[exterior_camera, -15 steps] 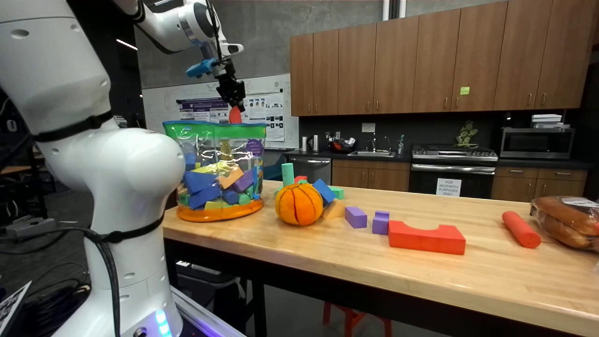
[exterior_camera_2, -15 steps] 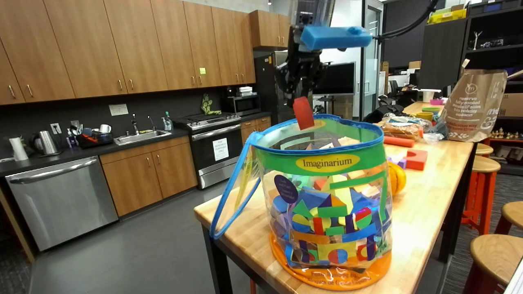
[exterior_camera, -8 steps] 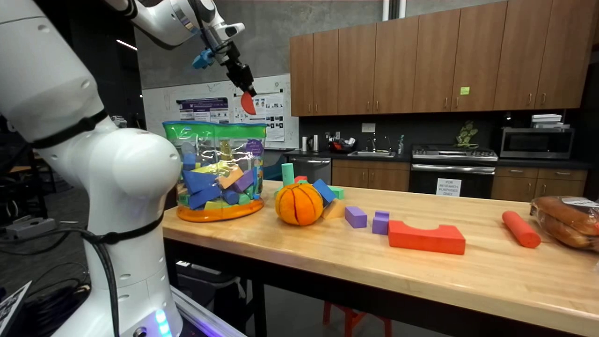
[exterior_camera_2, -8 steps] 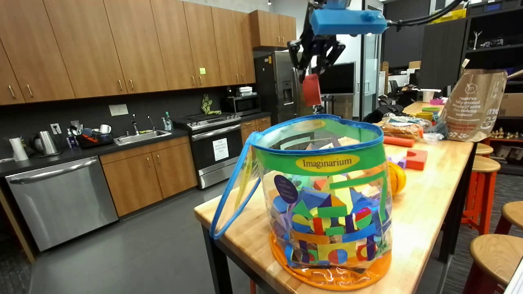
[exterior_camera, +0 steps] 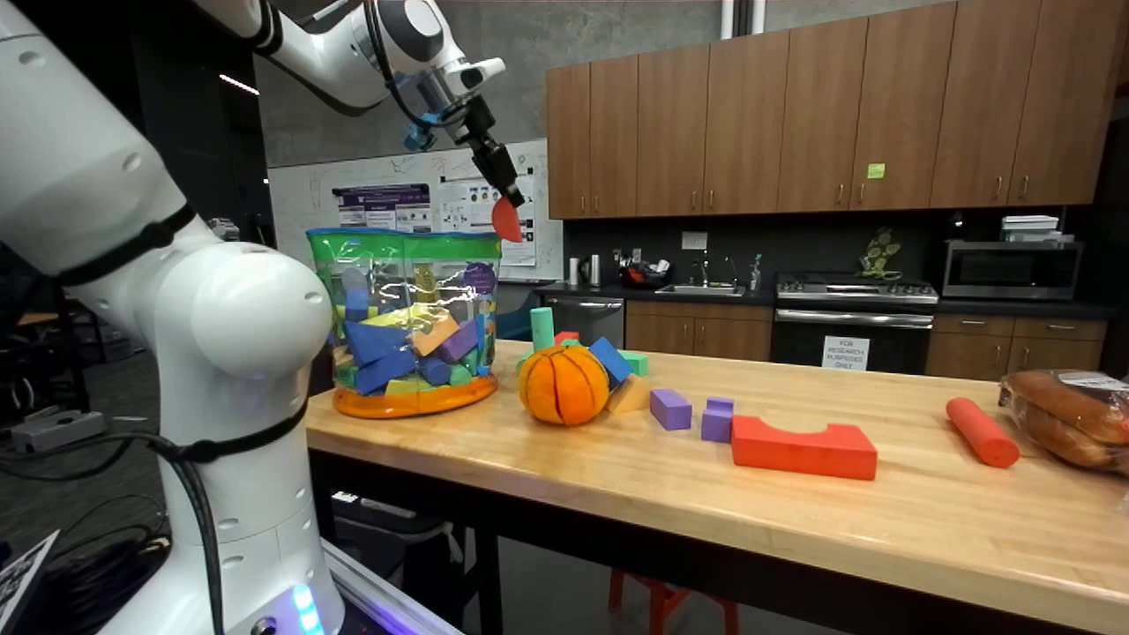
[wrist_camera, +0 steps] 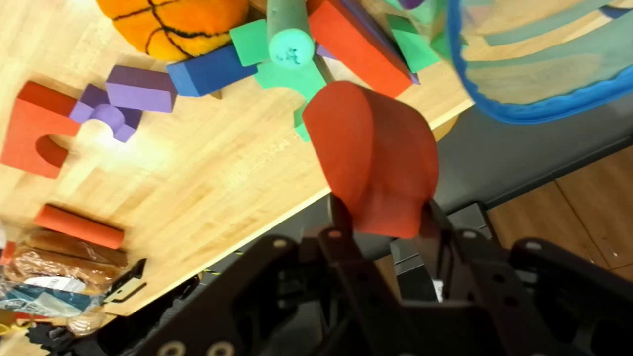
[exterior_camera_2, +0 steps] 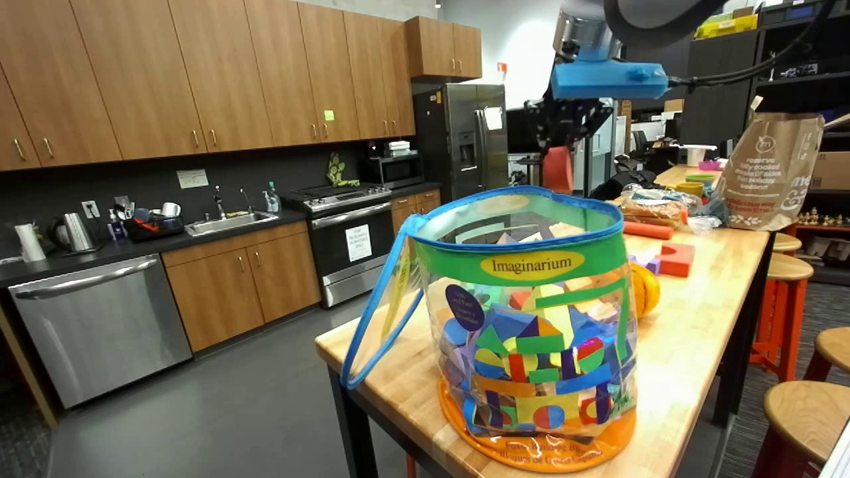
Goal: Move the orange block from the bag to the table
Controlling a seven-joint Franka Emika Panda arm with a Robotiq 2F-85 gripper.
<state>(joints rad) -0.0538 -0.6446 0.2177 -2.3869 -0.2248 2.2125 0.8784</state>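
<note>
The orange block, a red-orange half-round piece, shows in both exterior views (exterior_camera: 506, 220) (exterior_camera_2: 558, 169) and in the wrist view (wrist_camera: 376, 153). My gripper (wrist_camera: 386, 210) has its fingers shut on the block's two sides; it hangs from the fingertips in the air. The bag (exterior_camera: 450, 243) stands upright and open at one end of the table (exterior_camera: 635, 476), with many blocks inside. In an exterior view the block is just beside and above the bag's rim. In an exterior view the bag's blue rim (exterior_camera_2: 518, 246) is in front of the block's lower edge.
An orange ball (exterior_camera: 564, 385) sits beside the bag, with green, blue and other blocks behind it. Two purple blocks (exterior_camera: 671, 409), a red arch block (exterior_camera: 804, 448), a red cylinder (exterior_camera: 982, 432) and packaged bread (exterior_camera: 1072, 419) lie farther along the table.
The gripper has lifted the block up out of the bag's mouth, then carried it sideways past the rim, away from the bag and slightly lower. The bag and the table's objects have not moved.
</note>
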